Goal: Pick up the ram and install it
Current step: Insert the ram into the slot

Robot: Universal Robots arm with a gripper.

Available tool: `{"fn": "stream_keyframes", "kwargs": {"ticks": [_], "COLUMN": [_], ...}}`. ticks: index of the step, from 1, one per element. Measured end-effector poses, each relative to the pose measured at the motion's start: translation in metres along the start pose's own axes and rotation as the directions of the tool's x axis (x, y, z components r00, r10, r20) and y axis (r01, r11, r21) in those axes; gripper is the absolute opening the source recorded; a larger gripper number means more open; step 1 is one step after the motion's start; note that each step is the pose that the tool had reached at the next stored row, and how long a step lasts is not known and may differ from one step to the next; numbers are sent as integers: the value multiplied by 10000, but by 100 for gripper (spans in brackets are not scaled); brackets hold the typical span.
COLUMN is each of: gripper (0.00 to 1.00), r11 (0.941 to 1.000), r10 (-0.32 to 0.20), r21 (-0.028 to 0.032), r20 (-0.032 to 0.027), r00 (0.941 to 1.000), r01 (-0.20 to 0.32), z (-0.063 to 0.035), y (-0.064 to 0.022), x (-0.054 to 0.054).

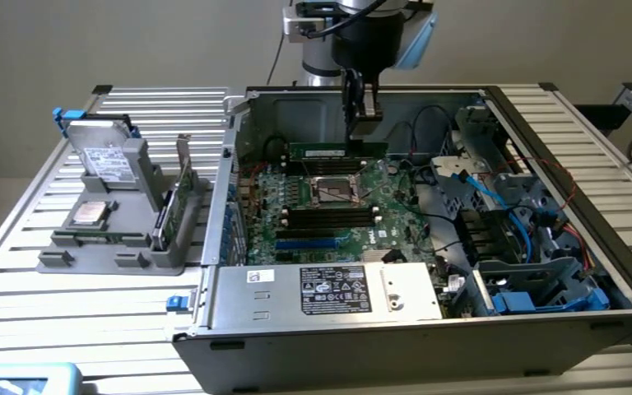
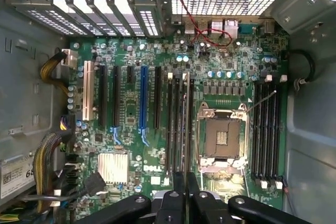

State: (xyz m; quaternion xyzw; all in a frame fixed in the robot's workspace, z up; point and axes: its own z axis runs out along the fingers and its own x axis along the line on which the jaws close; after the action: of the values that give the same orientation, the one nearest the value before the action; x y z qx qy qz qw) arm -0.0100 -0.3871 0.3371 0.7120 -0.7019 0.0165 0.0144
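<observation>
Ram held in the jaws, well above the slot bank beside the CPU socket

The gripper [image 1: 361, 123] reaches down into the open case [image 1: 294, 300] on the bench [image 1: 96, 304], jaws clenched on the top edge of the ram [image 1: 336, 151] near its middle. The stick hangs straight below the jaws, long axis running across the exterior view, left to right. It lines up with the slots [image 2: 176, 124] on the near side of the CPU socket [image 1: 335, 188]. It's clearly above the slots, not touching them.

Exterior oblique overhead, wrist downward, motherboard [image 1: 388, 212] [image 2: 157, 51] shared
</observation>
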Motion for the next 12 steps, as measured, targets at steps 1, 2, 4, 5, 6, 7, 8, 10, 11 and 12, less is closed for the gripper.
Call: {"fn": "stream_keyframes", "kwargs": {"ticks": [1,2,4,5,6,7,8,10,11,12], "gripper": [13,13,13,13,13,13,13,13,13,13], "r11": [10000,10000,10000,10000,10000,10000,10000,10000,10000,10000], "r10": [0,0,0,-1,-1,0,-1,-1,-1,-1], "r21": [0,0,0,0,0,0,0,1,0,0], "r20": [1,1,3,2,2,2,3,3,2,2], "r00": [10000,10000,10000,10000,10000,10000,10000,10000,10000,10000], "r01": [0,0,0,1,1,0,1,1,1,1], "z": [18,37,74,92,109,127,146,181,199,219], "y": [0,0,0,0,0,0,0,0,0,0], "x": [-1,-1,-4,-4,-5,-5,-6,-8,-8,-9]}}
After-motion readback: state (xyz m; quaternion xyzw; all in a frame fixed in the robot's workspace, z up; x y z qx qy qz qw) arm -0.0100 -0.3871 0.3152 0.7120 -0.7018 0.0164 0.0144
